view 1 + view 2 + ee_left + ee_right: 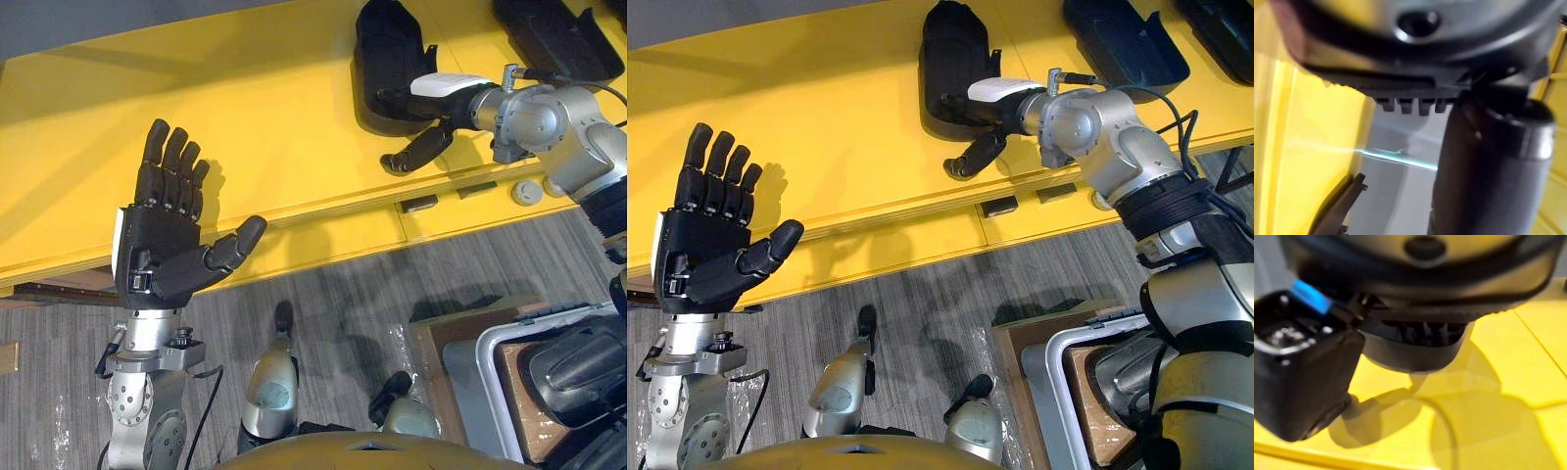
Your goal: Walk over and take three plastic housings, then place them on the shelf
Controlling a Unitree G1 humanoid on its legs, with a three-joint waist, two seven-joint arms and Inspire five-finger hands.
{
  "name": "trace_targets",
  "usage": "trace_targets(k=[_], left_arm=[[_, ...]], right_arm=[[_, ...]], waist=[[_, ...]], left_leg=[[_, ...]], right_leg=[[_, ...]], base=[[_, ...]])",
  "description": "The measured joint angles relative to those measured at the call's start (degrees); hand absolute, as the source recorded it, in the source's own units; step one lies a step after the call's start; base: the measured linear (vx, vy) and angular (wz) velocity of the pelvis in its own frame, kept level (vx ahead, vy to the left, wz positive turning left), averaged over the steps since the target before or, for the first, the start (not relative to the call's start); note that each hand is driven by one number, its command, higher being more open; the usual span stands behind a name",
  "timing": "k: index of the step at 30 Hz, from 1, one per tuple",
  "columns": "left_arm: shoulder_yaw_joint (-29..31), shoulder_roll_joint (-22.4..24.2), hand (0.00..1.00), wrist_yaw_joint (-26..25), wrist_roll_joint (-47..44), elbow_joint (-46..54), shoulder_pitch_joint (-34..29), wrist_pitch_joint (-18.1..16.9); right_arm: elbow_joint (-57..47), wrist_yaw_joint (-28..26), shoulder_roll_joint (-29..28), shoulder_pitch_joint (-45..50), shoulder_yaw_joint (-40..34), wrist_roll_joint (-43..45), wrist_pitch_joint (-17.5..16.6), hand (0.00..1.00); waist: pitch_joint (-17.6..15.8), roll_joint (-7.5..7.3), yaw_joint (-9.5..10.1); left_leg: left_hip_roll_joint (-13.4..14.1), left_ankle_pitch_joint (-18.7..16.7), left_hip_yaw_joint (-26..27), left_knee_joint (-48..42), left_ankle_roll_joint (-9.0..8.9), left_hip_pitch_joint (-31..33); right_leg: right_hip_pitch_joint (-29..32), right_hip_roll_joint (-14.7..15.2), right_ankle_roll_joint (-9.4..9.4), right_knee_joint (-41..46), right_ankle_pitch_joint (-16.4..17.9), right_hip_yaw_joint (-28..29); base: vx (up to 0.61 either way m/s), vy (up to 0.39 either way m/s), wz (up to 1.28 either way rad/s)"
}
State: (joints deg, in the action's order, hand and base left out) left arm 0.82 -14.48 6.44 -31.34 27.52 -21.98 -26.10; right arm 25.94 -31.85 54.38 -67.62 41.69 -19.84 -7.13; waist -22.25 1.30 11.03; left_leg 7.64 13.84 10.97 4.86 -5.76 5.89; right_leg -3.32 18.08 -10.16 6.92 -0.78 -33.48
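Right eye view: plastic housing (945,54) down on the yellow shelf (823,127), right hand (991,108) on it.
The housing lies flat, back from the shelf's front edge, and two more housings (1127,44) sit further along the shelf to the robot's right. The right hand's fingers stretch straight onto it with the thumb swung clear, so no pinch. The left hand (696,250) hovers at the shelf's front edge, spread wide and empty. This looks like the placing step, nearly finished. Next it needs a clean lift of the right hand, without dragging the housing.

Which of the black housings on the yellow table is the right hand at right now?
The leftmost housing: the right hand is at its near right side. The middle housing and the rightmost housing lie apart from it, farther right.
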Motion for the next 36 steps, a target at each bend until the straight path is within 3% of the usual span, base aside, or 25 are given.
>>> trace_targets(k=[4, 7, 11, 12, 14, 15, 20, 23, 25, 28, 30, 33, 36], left_arm=[[-0.1, 0.0, 1.00, 0.0, 0.2, 0.0, -0.1, 0.1], [-0.4, -0.4, 1.00, 0.0, 0.2, 0.0, -0.5, 0.1], [-1.4, -1.2, 1.00, 0.0, 0.3, -0.4, -0.6, 0.1], [-2.0, -1.2, 1.00, 0.0, 0.3, -1.1, -0.5, 0.1], [-2.5, -1.2, 1.00, 0.0, 0.3, -2.0, -0.5, 0.1], [-2.7, -1.2, 1.00, 0.0, 0.3, -3.0, -0.5, 0.2], [-2.8, -1.2, 1.00, 0.0, 0.3, -3.4, -1.7, 0.2], [-3.2, -1.2, 1.00, 0.0, 0.3, -3.4, -1.7, 0.2], [-3.7, -1.1, 1.00, 0.0, 0.3, -3.4, -1.6, 0.2], [-5.3, -1.0, 1.00, -0.4, 0.3, -3.4, -1.2, 1.1], [-7.2, 0.0, 1.00, -1.0, 0.6, -3.4, -0.8, 2.1], [-8.8, 1.9, 1.00, -2.2, 3.0, -3.3, -0.4, 2.5], [-9.1, 3.2, 1.00, -3.9, 5.2, -3.3, -0.1, 2.8]], right_arm=[[-0.8, 0.1, 0.0, 2.0, -0.5, 0.0, 0.0, 1.00], [-1.0, 4.3, 0.0, 4.4, -0.4, 0.0, -0.7, 1.00], [-0.2, 14.8, 0.0, 6.2, -0.2, -0.5, -4.8, 1.00], [0.1, 19.9, 0.0, 6.4, -0.3, -2.5, -6.7, 1.00], [0.1, 23.9, 0.0, 6.4, -1.0, -4.2, -8.4, 1.00], [-0.5, 27.2, 0.0, 7.2, -2.9, -4.7, -10.4, 1.00], [-8.0, 35.3, 0.0, 11.5, -10.6, -4.7, -13.2, 1.00], [-13.8, 38.7, 0.0, 15.8, -17.0, -3.5, -14.7, 1.00], [-18.7, 38.9, -1.3, 21.1, -22.4, 2.6, -14.8, 1.00], [-26.5, 35.4, -11.3, 30.3, -30.3, 15.1, -11.2, 1.00], [-29.2, 30.4, -21.4, 35.6, -30.6, 22.0, -4.9, 1.00], [-28.4, 27.3, -29.8, 40.3, -25.9, 26.1, 1.8, 1.00], [-22.5, 24.6, -38.2, 41.0, -17.2, 28.2, 6.0, 1.00]], waist=[[0.7, -0.39, -0.03], [1.6, -1.18, 0.00], [1.7, -1.20, -0.24], [1.9, -0.91, -0.38], [2.2, -0.44, -0.41], [2.7, 0.05, -0.56], [4.8, 0.50, -1.06], [6.1, 0.55, -1.43], [6.9, 0.57, -1.54], [7.7, 1.07, -2.08], [8.7, 2.08, -2.91], [9.5, 3.20, -3.19], [9.7, 3.39, -2.47]], left_leg=[[0.0, -0.1, 0.2, 0.0, -0.09, -0.4], [0.0, -0.2, 0.2, 0.0, -0.09, -0.4], [0.0, -0.1, 0.2, 0.0, -0.03, -0.4], [0.0, -0.1, 0.2, 0.0, 0.05, -0.4], [0.0, 0.0, 0.2, 0.0, 0.07, -0.3], [0.0, 0.0, 0.1, 0.0, 0.07, -0.4], [-0.1, 0.0, -0.2, 0.0, 0.08, -0.4], [-0.1, 0.0, -0.3, 0.0, 0.07, -0.4], [-0.1, 0.0, -0.3, 0.0, 0.07, -0.6], [0.0, -0.2, 0.1, 0.0, -0.08, -1.6], [0.0, -1.1, 0.5, 0.2, -0.31, -2.5], [0.1, -1.5, 0.5, 0.2, -0.31, -2.4], [0.1, -1.4, 0.3, 0.1, -0.36, -2.4]], right_leg=[[-0.3, 0.0, 0.05, 0.0, 0.0, 0.2], [-0.3, 0.0, 0.04, -0.1, 0.0, 0.2], [-0.3, 0.0, -0.12, -0.2, -0.1, 0.2], [-0.3, 0.0, -0.25, -0.2, -0.2, 0.2], [-0.4, 0.0, -0.32, -0.3, -0.2, 0.2], [-0.6, -0.1, -0.51, -0.6, -0.3, 0.1], [-1.3, -0.4, -0.79, -1.4, -0.6, -0.5], [-1.8, -0.5, -0.90, -2.1, -0.8, -0.8], [-1.9, -0.6, -0.90, -2.1, -0.8, -0.7], [-2.5, -0.6, -0.76, -2.1, -0.7, -0.4], [-2.9, -0.5, -0.44, -2.3, -0.4, 0.1], [-2.9, -0.6, -0.51, -2.6, -0.4, 0.1], [-3.3, -0.8, -0.47, -3.1, -0.9, -0.1]], base=[[-0.04, -0.032, -0.02], [-0.02, -0.021, 0.00], [-0.05, -0.028, -0.01], [-0.04, -0.025, -0.01], [-0.04, -0.030, 0.01], [-0.02, -0.042, 0.05], [0.00, -0.036, 0.06], [-0.02, -0.040, 0.03], [-0.03, -0.029, -0.02], [-0.05, -0.026, -0.11], [-0.09, -0.016, -0.14], [-0.08, -0.011, -0.04], [-0.02, -0.030, 0.02]])
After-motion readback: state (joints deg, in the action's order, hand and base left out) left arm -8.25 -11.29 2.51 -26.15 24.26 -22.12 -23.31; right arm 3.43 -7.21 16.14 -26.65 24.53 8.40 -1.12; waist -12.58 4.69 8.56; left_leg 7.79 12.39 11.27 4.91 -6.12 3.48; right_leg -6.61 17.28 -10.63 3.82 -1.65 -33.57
